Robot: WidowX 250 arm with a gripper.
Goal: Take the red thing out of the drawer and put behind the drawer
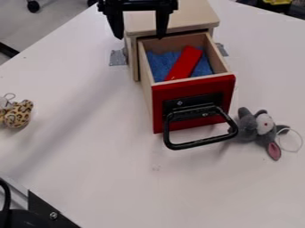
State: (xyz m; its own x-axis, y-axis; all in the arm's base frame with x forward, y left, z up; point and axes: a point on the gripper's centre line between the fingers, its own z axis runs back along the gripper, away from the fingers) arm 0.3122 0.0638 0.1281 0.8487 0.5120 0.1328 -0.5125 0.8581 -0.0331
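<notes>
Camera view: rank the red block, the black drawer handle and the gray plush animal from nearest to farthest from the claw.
1. Red block: nearest, inside the open drawer on blue cloth.
2. Black drawer handle: on the drawer's red front.
3. Gray plush animal: farthest, on the table, to the picture's right of the handle.

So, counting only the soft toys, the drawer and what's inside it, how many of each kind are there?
Soft toys: 2, a grey one and a spotted one
Drawer: 1, pulled open
Red thing: 1, inside
Blue cloth: 1, beneath the red thing
Total: 5
</notes>
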